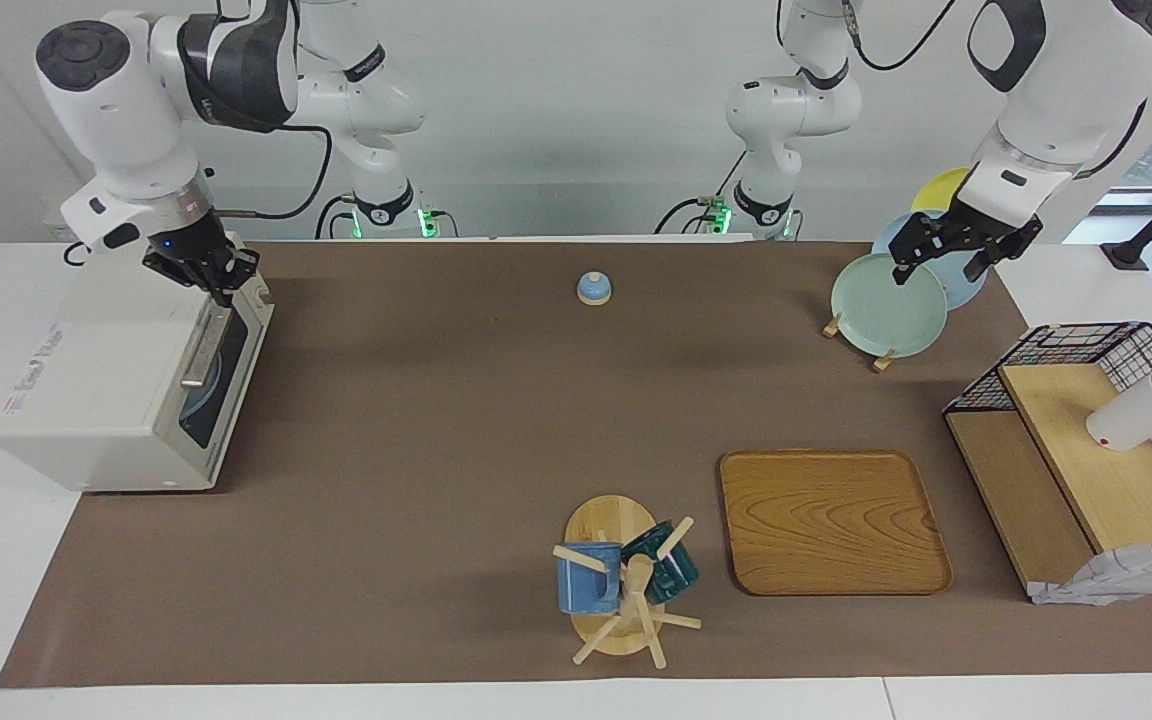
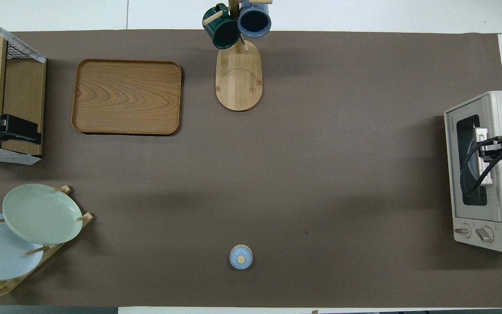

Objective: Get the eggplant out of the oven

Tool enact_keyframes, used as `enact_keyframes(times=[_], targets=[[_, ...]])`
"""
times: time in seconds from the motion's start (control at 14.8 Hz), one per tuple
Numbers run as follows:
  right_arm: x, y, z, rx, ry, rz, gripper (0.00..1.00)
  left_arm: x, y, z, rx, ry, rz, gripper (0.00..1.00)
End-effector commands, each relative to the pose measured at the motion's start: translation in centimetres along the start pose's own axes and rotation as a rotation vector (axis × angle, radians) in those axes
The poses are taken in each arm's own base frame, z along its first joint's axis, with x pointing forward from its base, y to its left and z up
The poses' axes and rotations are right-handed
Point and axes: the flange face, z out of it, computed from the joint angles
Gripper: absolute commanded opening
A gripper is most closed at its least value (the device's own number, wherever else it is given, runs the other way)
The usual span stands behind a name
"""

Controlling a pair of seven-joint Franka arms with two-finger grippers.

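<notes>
The cream-white oven [image 1: 106, 380] stands at the right arm's end of the table, and it also shows in the overhead view [image 2: 501, 170]. Its dark glass door [image 2: 471, 161] is shut, with the silver handle [image 1: 204, 352] across it. The eggplant is hidden. My right gripper [image 1: 219, 283] is at the upper front edge of the oven, right at the handle. My left gripper [image 1: 941, 265] is open and empty, up in the air near the plate rack.
A plate rack [image 1: 886, 300] with green, blue and yellow plates stands at the left arm's end. A blue bell [image 1: 593, 288] sits mid-table near the robots. Farther out are a wooden tray [image 1: 831, 520], a mug tree [image 1: 626, 580] with two mugs, and a wire shelf [image 1: 1086, 450] holding a white cup.
</notes>
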Motion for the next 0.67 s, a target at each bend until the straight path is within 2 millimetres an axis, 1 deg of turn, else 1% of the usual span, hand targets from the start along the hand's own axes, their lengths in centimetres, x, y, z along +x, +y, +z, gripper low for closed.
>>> enact_keyframes(times=[0.0,0.13,0.27,0.4,0.54,0.61], targets=[[-0.1,1.1,2.0,-0.021,0.022,-0.052,0.00,-0.3,-0.4,-0.1,0.015,-0.009,-0.003,1.00],[0.1,2.2,2.9,-0.020,0.021,-0.068,0.00,-0.3,-0.3,-0.1,0.015,-0.009,-0.001,1.00],[0.2,3.4,4.6,-0.018,0.030,-0.084,0.00,-0.3,-0.3,-0.1,0.015,-0.009,-0.001,1.00],[0.2,3.4,5.7,-0.017,0.030,-0.089,0.00,-0.3,-0.3,-0.1,0.015,-0.009,-0.001,1.00],[0.2,3.3,5.9,-0.016,0.027,-0.088,0.00,-0.3,-0.4,-0.1,0.015,-0.009,-0.003,1.00],[0.2,3.2,6.3,-0.015,0.018,-0.089,0.00,-0.3,-0.4,-0.1,0.015,-0.009,-0.003,1.00]])
